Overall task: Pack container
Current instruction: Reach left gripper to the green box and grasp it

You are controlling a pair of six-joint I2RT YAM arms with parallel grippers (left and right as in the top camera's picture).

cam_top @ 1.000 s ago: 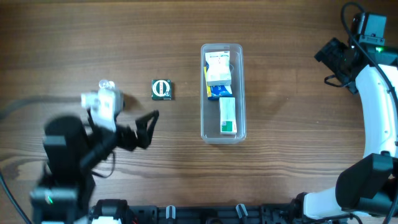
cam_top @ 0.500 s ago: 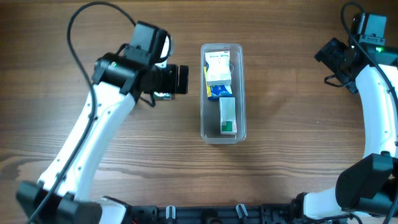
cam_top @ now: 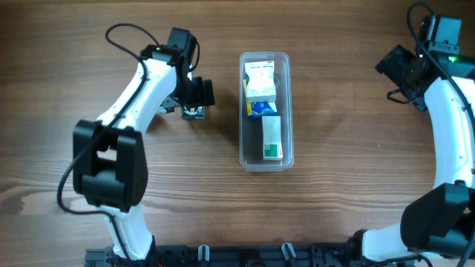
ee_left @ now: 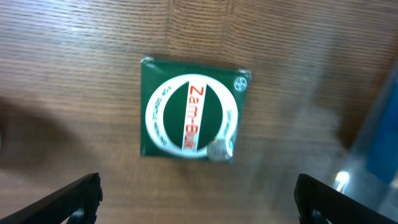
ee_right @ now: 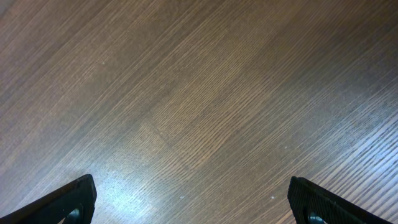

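The container (cam_top: 266, 166) is a long clear tub at mid-table, holding a white box (cam_top: 260, 81), a blue pack (cam_top: 260, 108) and a green-and-white box (cam_top: 272, 139). A small green square box with a white "Zam-Buk" circle (ee_left: 189, 115) lies flat on the wood left of the container, partly hidden under my left arm in the overhead view (cam_top: 194, 112). My left gripper (ee_left: 199, 202) is open and empty, hovering over this box (cam_top: 199, 93). My right gripper (ee_right: 199, 199) is open and empty over bare wood at the far right (cam_top: 393, 70).
The container's clear wall shows at the right edge of the left wrist view (ee_left: 379, 130), close to the green box. The left arm's cable (cam_top: 122, 33) loops over the table at the back left.
My left arm has swung from the front left of the table up to the green box beside the container. The right arm and the container have not moved.
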